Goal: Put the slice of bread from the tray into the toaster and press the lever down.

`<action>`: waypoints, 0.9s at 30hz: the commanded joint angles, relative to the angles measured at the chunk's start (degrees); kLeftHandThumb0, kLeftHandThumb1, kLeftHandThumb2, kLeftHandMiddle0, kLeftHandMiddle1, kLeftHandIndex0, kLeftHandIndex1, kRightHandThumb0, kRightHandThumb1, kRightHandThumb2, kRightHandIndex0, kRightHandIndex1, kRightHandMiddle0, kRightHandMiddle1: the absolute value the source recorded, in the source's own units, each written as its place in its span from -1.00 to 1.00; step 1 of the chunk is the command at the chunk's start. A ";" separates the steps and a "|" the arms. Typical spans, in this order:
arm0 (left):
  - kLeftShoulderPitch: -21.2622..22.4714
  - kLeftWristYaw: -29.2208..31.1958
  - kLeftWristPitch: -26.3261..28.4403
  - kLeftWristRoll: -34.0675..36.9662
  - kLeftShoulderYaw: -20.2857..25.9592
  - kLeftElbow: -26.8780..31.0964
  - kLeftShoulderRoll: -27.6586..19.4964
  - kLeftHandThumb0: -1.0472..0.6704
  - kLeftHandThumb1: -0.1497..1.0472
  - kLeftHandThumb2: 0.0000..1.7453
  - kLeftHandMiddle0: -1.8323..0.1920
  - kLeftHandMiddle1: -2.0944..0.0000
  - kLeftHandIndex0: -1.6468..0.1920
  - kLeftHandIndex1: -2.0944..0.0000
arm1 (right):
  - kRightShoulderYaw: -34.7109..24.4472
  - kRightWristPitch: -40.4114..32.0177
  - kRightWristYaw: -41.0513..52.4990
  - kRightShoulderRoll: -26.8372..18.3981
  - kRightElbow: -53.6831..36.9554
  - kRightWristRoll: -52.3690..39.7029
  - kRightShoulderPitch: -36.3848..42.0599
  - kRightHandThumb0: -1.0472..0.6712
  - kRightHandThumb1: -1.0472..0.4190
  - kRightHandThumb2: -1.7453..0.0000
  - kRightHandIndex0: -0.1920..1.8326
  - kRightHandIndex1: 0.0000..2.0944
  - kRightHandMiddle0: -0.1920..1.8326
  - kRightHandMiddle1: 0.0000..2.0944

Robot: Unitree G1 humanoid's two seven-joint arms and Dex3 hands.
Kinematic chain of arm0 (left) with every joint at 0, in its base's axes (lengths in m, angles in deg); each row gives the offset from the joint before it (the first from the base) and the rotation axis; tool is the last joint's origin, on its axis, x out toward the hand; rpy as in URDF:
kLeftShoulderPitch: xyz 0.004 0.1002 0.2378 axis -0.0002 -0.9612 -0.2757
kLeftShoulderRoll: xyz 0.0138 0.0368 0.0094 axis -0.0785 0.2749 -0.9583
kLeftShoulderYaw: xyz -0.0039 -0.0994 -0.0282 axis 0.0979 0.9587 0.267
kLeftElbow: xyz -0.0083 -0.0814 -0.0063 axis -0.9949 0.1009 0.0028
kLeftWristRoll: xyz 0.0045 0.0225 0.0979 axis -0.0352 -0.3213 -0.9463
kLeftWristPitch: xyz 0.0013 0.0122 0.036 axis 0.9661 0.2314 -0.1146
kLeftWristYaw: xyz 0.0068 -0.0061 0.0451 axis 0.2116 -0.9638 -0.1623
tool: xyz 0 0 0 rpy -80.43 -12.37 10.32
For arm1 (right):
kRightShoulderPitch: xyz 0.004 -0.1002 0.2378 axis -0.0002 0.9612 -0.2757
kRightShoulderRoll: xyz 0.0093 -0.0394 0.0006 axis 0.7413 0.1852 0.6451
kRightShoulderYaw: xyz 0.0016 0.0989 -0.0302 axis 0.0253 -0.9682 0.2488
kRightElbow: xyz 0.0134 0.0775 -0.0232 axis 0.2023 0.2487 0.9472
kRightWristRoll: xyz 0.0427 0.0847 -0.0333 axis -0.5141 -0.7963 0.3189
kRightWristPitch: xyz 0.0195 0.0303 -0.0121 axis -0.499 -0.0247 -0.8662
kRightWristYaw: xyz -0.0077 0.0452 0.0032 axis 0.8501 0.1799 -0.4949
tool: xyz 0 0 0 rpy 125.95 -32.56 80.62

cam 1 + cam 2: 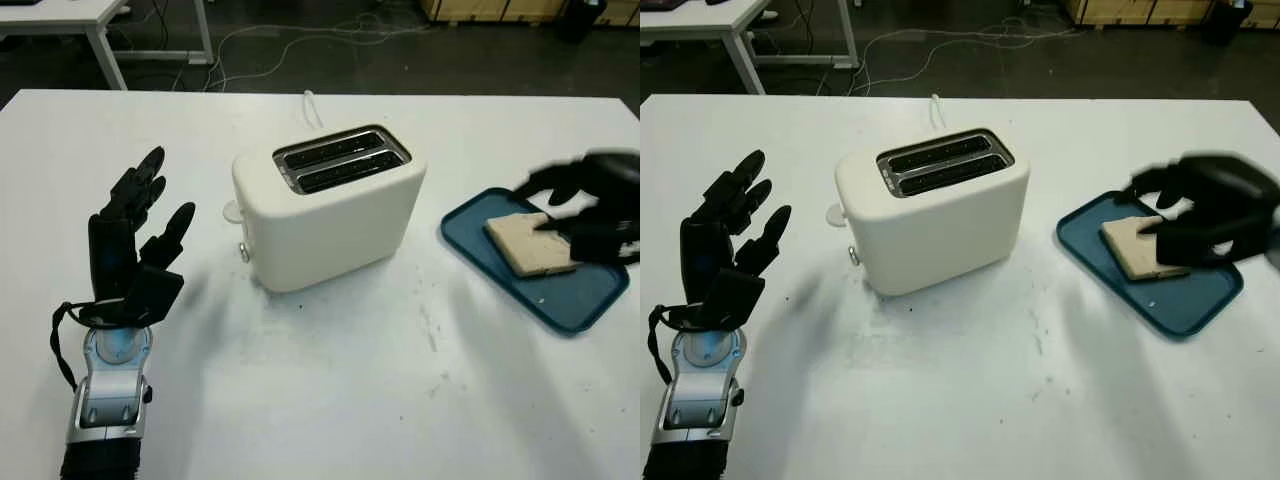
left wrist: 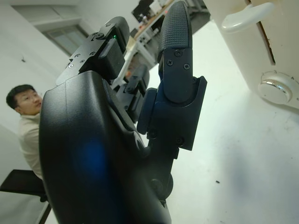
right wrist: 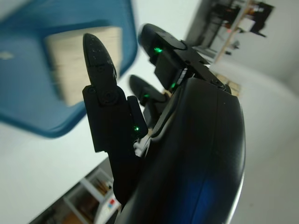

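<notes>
Right now your right hand [image 1: 1210,215] hovers over the slice of bread [image 1: 528,243], which lies flat in the blue tray [image 1: 560,300] at the bench's right; its fingers are parted above it and nothing is gripped yet, as far as you can tell. The toaster [image 1: 330,205] stands well apart, slots up and unobstructed. Your left hand [image 1: 135,240] waits open beside its lever [image 2: 247,11].

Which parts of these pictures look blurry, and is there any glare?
In the eye views the right hand over the bread on the tray is smeared by motion, while the toaster and the open left hand are crisp. In the right wrist view the bread and tray are soft. In the left wrist view the table glares white.
</notes>
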 commanded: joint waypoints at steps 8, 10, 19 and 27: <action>0.08 -0.65 -1.05 -0.84 0.18 -0.07 -0.67 -0.60 0.79 -0.61 0.18 0.98 0.23 1.00 | -2.77 -4.21 -5.94 -0.05 -10.52 6.28 11.85 -0.50 -0.71 1.00 -0.80 -0.68 -0.67 -0.99; 0.10 -0.50 -0.88 -0.61 0.19 -0.04 -0.64 -0.60 0.79 -0.62 0.19 0.98 0.23 1.00 | -2.70 -4.61 -7.21 0.09 -11.49 7.87 12.87 -0.55 -0.72 1.00 -0.81 -0.74 -0.71 -0.99; -0.09 -0.27 -0.97 -0.18 0.15 -0.17 -0.66 -0.60 0.79 -0.62 0.20 0.99 0.23 1.00 | -0.49 -6.60 -18.22 2.39 -9.53 17.20 13.57 -0.52 -0.75 0.99 -0.79 -0.86 -0.74 -0.98; -0.26 -0.03 -0.90 0.01 0.11 0.07 -0.52 -0.59 0.79 -0.61 0.20 0.99 0.23 1.00 | -0.04 -9.71 -20.91 2.74 -8.11 19.38 12.16 -0.46 -0.82 0.99 -0.81 -0.77 -0.73 -0.98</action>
